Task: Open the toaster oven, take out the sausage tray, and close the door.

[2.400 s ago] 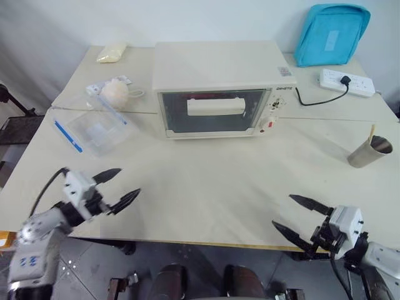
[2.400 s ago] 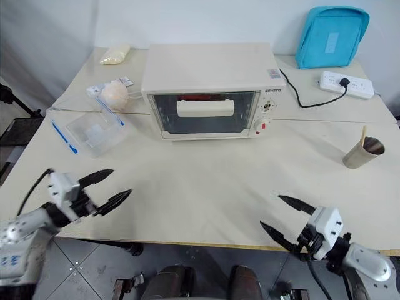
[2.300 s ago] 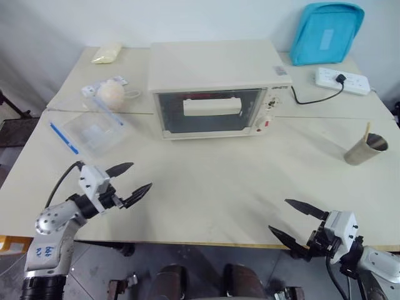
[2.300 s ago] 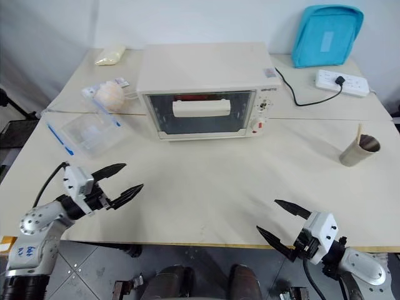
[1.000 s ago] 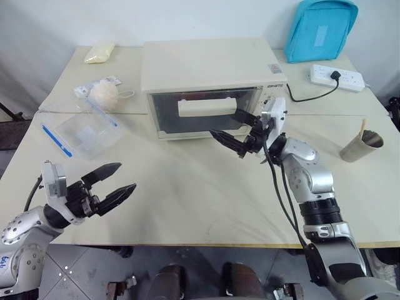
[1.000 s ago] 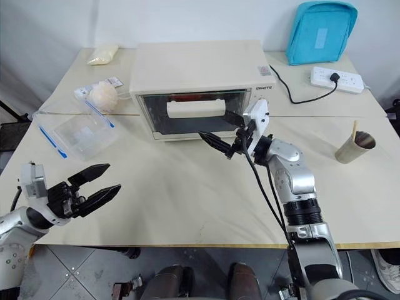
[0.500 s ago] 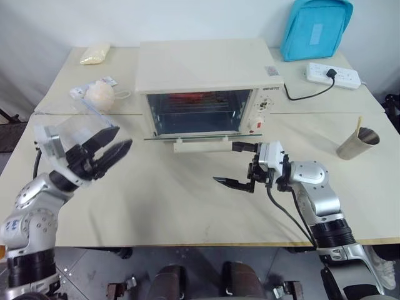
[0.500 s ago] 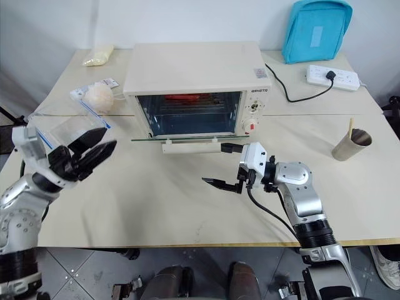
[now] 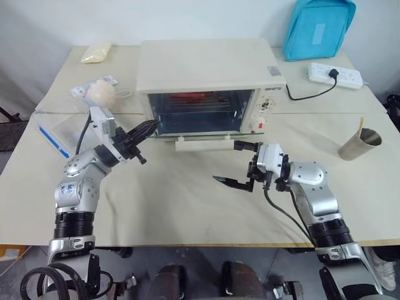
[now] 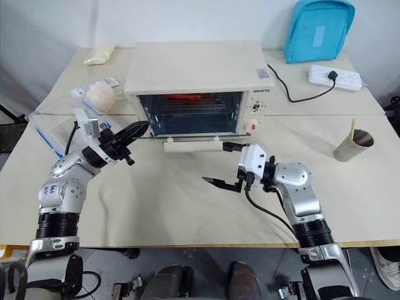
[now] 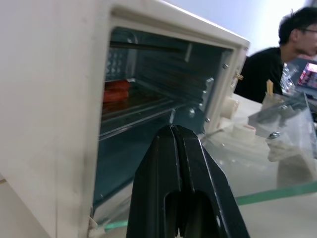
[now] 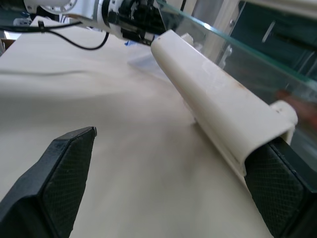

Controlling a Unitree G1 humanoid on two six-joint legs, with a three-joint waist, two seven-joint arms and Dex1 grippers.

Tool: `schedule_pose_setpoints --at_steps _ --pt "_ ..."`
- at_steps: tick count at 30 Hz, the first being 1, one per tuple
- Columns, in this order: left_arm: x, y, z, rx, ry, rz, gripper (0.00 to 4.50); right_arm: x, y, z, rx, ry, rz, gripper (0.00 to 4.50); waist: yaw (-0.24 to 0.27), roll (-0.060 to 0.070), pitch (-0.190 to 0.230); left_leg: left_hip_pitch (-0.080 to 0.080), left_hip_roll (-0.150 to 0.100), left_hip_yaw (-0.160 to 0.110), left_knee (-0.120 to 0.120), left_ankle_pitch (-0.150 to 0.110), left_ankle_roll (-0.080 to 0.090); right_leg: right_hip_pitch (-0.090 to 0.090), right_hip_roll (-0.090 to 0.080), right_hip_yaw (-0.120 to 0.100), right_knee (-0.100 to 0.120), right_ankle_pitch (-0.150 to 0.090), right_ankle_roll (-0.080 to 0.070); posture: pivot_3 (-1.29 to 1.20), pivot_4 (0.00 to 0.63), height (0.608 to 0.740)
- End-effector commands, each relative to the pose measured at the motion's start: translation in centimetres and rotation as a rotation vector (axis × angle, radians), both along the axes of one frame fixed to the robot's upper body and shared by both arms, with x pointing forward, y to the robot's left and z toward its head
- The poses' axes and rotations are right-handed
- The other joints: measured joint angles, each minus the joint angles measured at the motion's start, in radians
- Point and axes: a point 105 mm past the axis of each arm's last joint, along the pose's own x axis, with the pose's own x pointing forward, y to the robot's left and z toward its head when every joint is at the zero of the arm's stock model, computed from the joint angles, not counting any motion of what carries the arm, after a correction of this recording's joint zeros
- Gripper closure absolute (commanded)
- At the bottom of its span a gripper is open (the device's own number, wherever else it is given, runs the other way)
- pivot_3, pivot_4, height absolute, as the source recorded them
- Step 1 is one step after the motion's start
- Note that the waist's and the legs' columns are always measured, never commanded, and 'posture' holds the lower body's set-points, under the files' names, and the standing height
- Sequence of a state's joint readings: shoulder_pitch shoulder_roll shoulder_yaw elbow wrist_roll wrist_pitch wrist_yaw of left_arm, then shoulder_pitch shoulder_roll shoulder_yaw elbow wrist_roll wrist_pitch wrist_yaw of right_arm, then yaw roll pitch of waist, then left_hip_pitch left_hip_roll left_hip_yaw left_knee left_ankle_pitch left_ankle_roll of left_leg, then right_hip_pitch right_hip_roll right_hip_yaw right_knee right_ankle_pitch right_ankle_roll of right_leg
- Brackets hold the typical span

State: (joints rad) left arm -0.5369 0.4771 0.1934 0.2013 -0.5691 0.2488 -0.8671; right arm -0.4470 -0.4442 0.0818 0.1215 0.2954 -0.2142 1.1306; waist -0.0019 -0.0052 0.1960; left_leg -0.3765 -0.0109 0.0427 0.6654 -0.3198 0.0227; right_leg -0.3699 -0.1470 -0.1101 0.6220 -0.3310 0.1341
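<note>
Door [image 9: 199,135] is slanting, partly open toward the robot, its handle [image 9: 205,145] running left-right. Sausage tray [image 11: 130,101] is sitting inside the oven [image 9: 209,69]. Left gripper [image 9: 147,128] is pinched shut at the door's left corner; right gripper [image 9: 240,164] is gaping wide, empty.

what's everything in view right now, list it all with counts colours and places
cream-white boxy toaster oven: 1, table centre back
glass-paned door with cream bar handle: 1, folded partly open
silver-grey sausage tray with red sausages: 1, inside oven
clear plastic box with blue strip: 1, table left
blue pouch: 1, back right
white power strip: 1, back right
metal cup: 1, grey, right
person in black: 1, past the table
left gripper: black, shut, at oven's left corner
right gripper: black, open, below handle
</note>
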Motion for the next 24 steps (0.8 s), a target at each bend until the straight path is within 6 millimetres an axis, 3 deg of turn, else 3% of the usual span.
schedule_pose_setpoints --at_steps 1,8,10,13,16,20,24 --pt "-0.8 -0.7 -1.2 0.090 -0.007 -0.067 4.49 -0.7 -2.6 -0.5 0.004 -0.032 -0.111 0.00 0.005 0.000 0.000 0.000 0.000 -0.001 0.001 0.000 0.000 0.001 0.000 0.000 0.000 0.000 0.000 0.00 0.150 0.740" --pt "-1.6 -1.2 -3.9 0.228 0.003 -0.096 4.49 -3.2 -9.8 -4.3 -0.066 0.048 -0.420 0.00 0.023 0.000 0.000 0.000 -0.002 0.000 0.001 0.000 0.001 0.003 -0.001 0.000 -0.002 0.000 0.000 0.00 0.150 0.740" --pt "-1.7 -1.5 -4.7 0.252 0.007 -0.097 4.49 -3.9 -12.1 -4.7 -0.089 0.047 -0.522 0.00 0.023 0.000 0.000 0.001 -0.001 0.002 0.002 0.001 0.001 0.003 -0.001 0.001 -0.002 0.000 0.000 0.00 0.150 0.740" --pt "-1.7 -1.4 -5.6 0.276 0.013 -0.073 4.49 -4.0 -13.2 -4.0 -0.101 0.014 -0.590 0.00 0.020 0.000 0.000 0.005 -0.001 0.002 0.001 0.002 0.001 0.007 -0.001 0.001 -0.003 0.000 0.000 0.00 0.150 0.740" --pt "-1.7 -1.3 -6.8 0.305 0.029 -0.039 4.49 -1.8 -11.9 -0.5 -0.138 -0.173 -0.636 0.00 0.007 0.000 0.000 0.006 0.000 0.004 0.001 0.001 0.001 0.007 -0.001 0.003 -0.003 0.000 0.000 0.00 0.150 0.740" --pt "-2.1 -0.9 -7.9 0.351 0.037 -0.026 4.49 1.3 -9.0 2.2 -0.156 -0.276 -0.733 0.00 0.000 -0.001 0.000 0.006 0.001 0.004 0.001 0.002 0.000 0.005 0.000 0.003 -0.001 0.000 0.000 0.00 0.150 0.740" --pt "-2.5 -0.3 -7.5 0.291 0.024 0.025 4.49 2.8 -2.4 3.8 -0.172 -0.377 -0.603 0.00 0.000 0.000 0.000 0.005 0.002 0.004 0.000 0.002 -0.001 0.003 0.001 0.002 0.000 0.000 0.000 0.00 0.150 0.740"
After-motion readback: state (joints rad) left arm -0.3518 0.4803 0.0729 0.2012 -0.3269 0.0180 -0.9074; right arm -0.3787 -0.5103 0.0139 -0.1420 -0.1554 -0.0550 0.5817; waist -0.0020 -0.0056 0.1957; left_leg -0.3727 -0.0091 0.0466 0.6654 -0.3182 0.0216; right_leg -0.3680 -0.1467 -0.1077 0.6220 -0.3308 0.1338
